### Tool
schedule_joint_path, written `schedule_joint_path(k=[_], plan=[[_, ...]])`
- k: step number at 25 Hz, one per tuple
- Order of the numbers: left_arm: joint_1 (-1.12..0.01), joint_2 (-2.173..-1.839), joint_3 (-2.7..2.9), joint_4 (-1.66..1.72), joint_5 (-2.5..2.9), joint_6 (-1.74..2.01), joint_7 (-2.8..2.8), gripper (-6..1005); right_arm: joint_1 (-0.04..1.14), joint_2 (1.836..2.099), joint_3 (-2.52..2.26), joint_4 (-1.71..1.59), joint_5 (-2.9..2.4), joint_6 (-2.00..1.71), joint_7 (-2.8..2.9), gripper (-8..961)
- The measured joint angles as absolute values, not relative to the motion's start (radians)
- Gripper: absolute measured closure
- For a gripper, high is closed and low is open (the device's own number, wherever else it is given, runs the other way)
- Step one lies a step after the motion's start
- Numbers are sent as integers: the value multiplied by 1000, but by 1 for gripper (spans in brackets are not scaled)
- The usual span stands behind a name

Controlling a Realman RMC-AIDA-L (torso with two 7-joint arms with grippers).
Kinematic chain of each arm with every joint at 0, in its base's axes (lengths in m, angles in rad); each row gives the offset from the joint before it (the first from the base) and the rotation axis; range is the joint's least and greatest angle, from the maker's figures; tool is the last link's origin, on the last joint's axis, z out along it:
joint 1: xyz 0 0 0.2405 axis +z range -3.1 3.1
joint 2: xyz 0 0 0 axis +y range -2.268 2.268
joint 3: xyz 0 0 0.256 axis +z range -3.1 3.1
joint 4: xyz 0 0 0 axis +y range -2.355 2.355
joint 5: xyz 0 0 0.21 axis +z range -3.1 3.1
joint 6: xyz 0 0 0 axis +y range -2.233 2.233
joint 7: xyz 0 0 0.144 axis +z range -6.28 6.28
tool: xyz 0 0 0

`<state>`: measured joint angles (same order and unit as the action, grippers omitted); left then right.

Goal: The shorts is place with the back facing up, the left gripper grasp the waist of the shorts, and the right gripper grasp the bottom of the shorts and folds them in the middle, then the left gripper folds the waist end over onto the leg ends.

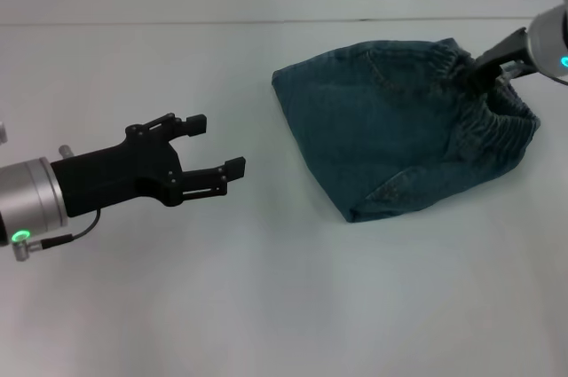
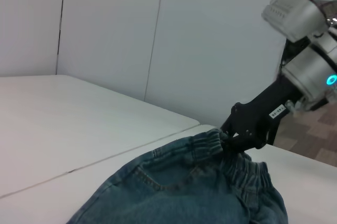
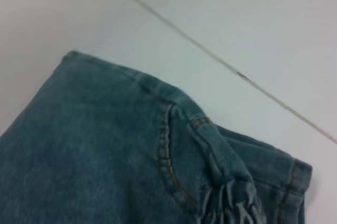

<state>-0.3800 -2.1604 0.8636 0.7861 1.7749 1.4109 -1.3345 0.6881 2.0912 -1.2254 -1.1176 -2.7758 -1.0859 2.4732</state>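
The blue denim shorts (image 1: 390, 137) lie folded on the white table (image 1: 266, 306), right of centre, with a pocket seam facing up and the elastic waist (image 1: 497, 120) bunched at the far right. My right gripper (image 1: 469, 75) comes in from the upper right and is shut on the gathered waistband. The left wrist view shows this same right gripper (image 2: 234, 140) pinching the shorts (image 2: 195, 192). My left gripper (image 1: 219, 145) hovers open and empty over bare table, well left of the shorts. The right wrist view shows the shorts (image 3: 105, 150) close up.
A thin seam in the tabletop (image 1: 177, 23) runs along the far side. White wall panels (image 2: 105, 23) stand behind the table.
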Motion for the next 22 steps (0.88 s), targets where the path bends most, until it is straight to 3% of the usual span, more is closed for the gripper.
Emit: schedule_joint_path(k=[8,17,19,22], plan=[[-383,-2159,864,798,1781,1405,-1339,65,660,2091,-1077,-973,-2643,-948,2404,849],[-373,-2156,822,798,1783,1412,-1333,65,521,2087,-992,-1180,-2532,-1057,2368,847],[-371,-2155,816,797,1783,1413,-1332,65,484,2086,-958,-1241,-2452,-1113,2324,649],[-369,-2155,814,797,1783,1413,-1329,65,449,2086,-882,-1288,-2315,-1206,2241,527]])
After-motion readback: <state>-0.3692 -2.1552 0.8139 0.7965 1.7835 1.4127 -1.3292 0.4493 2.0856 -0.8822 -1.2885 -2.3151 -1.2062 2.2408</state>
